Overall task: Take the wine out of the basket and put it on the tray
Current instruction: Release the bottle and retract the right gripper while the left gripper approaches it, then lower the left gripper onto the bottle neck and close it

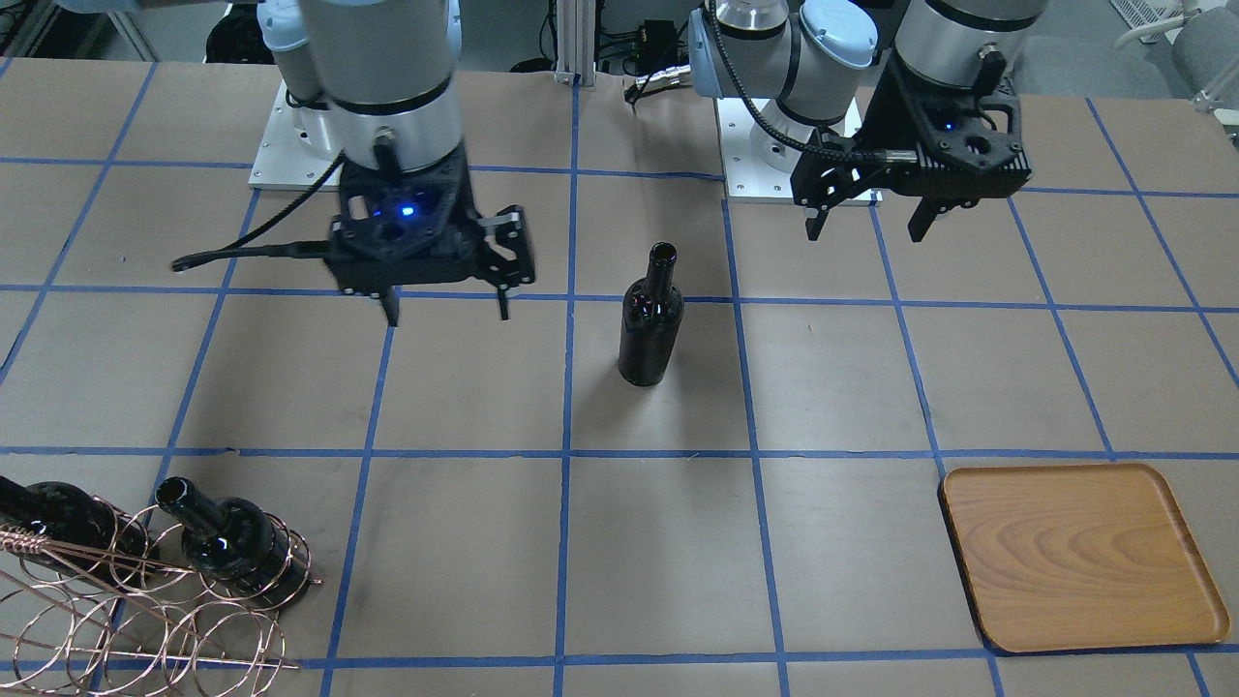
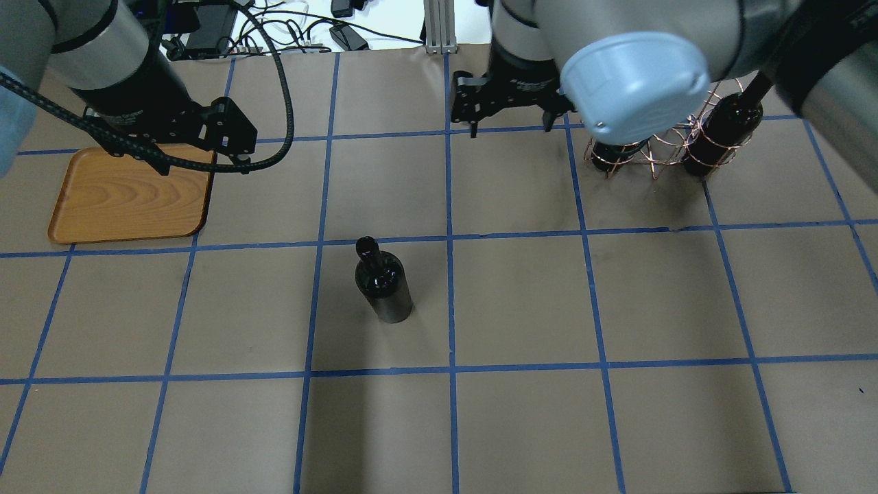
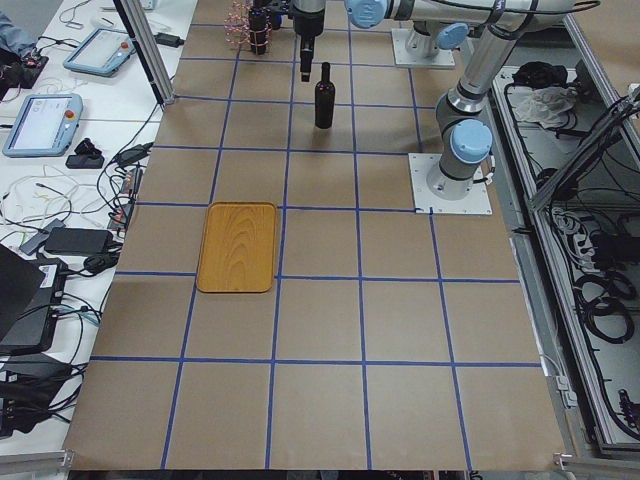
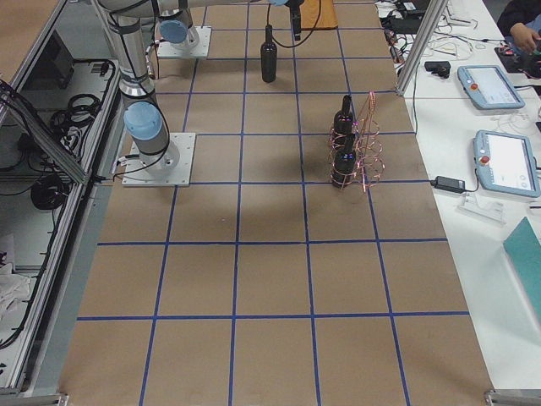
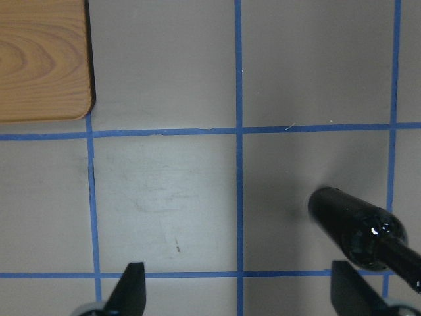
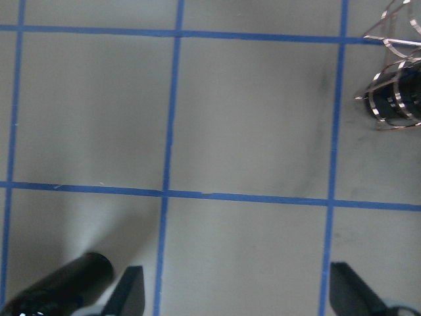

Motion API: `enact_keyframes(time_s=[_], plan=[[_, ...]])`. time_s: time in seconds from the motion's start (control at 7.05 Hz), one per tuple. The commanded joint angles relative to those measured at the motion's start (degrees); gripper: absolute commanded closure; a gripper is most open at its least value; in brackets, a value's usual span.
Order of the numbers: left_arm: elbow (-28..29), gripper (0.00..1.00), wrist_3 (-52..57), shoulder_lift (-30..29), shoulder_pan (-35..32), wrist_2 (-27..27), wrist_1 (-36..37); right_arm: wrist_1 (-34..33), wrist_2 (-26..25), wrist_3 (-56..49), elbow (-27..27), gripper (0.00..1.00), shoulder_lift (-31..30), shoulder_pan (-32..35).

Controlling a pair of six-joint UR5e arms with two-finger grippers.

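Note:
One wine bottle (image 1: pixel 650 319) stands upright alone at the table's middle, and it also shows in the overhead view (image 2: pixel 381 283). Two more bottles (image 1: pixel 235 544) lie in the copper wire basket (image 1: pixel 145 620). The wooden tray (image 1: pixel 1079 557) lies bare at the other end. My left gripper (image 1: pixel 863 232) is open and empty, hovering between the tray and the standing bottle; its wrist view shows the bottle (image 5: pixel 360 230) and a tray corner (image 5: pixel 43 59). My right gripper (image 1: pixel 447 316) is open and empty, hovering between the bottle and the basket (image 6: pixel 395 99).
The table is brown paper with a blue tape grid. The arm base plates (image 1: pixel 774 145) stand at the robot's edge. Cables and tablets lie beyond the table's far edge (image 3: pixel 45 120).

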Motion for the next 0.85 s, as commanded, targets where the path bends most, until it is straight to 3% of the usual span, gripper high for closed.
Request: enact_keyframes(time_s=[0.0, 0.14, 0.28, 0.43, 0.71], plan=[[-0.1, 0.0, -11.6, -1.8, -8.6, 0.5, 0.3, 6.1, -0.2, -11.2, 0.0, 0.0, -2.8, -10.3], [-1.6, 0.01, -12.3, -2.3, -11.6, 0.2, 0.7, 7.3, -0.5, -12.6, 0.0, 0.0, -3.9, -12.6], [-5.0, 0.01, -15.5, -3.1, -14.1, 0.1, 7.3, 7.3, -1.7, -12.8, 0.0, 0.0, -4.3, -13.6], [-8.2, 0.01, -17.1, -3.5, -16.4, 0.6, 9.0, 7.4, -2.2, -12.8, 0.3, 0.0, -4.3, -13.5], [-9.9, 0.01, -17.3, -5.4, -17.1, 0.2, 11.1, 8.8, -1.3, -12.8, 0.9, 0.0, -5.0, -13.0]])
